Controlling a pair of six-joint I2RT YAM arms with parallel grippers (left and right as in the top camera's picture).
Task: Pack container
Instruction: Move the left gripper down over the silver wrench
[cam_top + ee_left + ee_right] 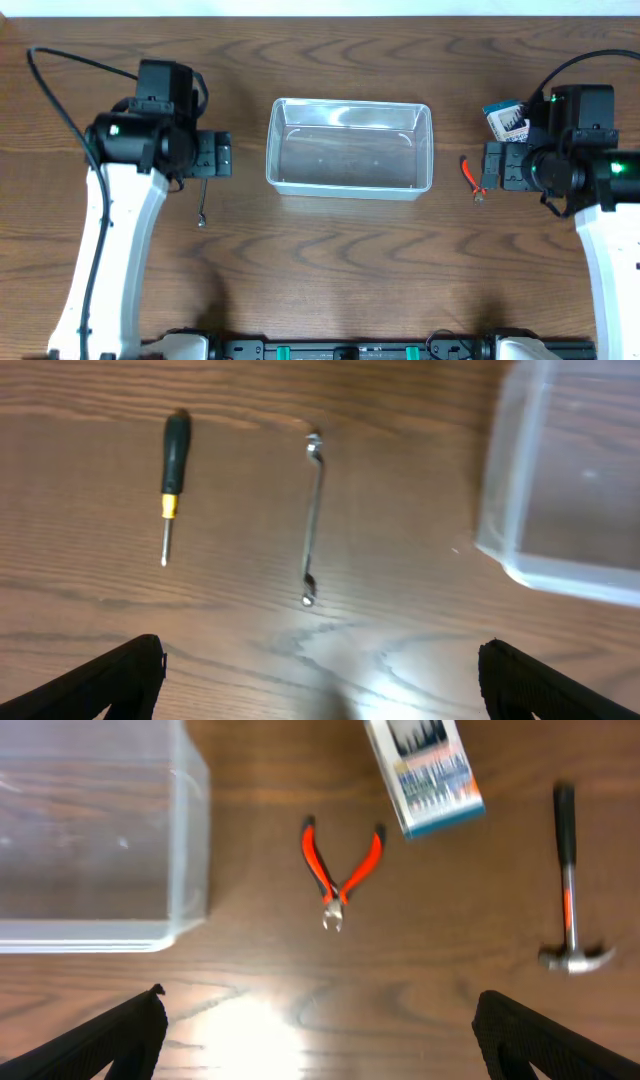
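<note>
The clear plastic container (350,148) stands empty at the table's middle; its corner shows in the left wrist view (560,490) and the right wrist view (100,840). My left gripper (320,680) is open and empty above the wood, near a steel wrench (313,520) and a black-handled screwdriver (172,475). My right gripper (320,1035) is open and empty, near red-handled pliers (340,870), a blue-and-white box (425,770) and a hammer (570,880). In the overhead view the wrench (203,200) and the pliers (471,177) show beside the arms.
The blue-and-white box (507,120) lies at the right, partly under the right arm. Cables run from both arms along the table's sides. A black rail lies along the front edge.
</note>
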